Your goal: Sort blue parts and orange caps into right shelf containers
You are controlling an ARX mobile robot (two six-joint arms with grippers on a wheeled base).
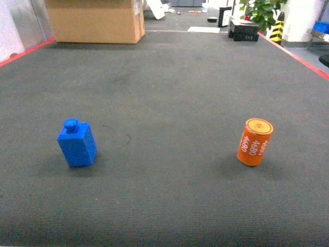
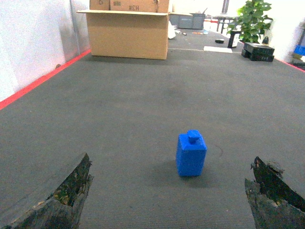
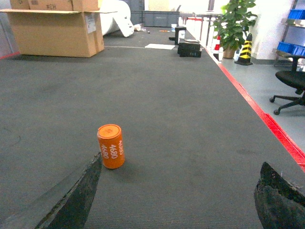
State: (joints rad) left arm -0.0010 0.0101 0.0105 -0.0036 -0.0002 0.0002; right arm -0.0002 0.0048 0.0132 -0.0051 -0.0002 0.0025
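orange cap [image 3: 111, 146], wrist views show open fingers [image 2: 62, 195]

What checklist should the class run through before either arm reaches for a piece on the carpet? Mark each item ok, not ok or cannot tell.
1. Blue part stands upright, alone on the carpet: ok.
2. Orange cap stands upright, apart from the blue part: ok.
3. Left gripper open, with the blue part ahead between its fingers: ok.
4. Right gripper open and aligned: not ok, the orange cap sits next to the left finger, off centre.
5. Right shelf containers in view: ok, blue ones visible.
6. Path to each piece free: ok.
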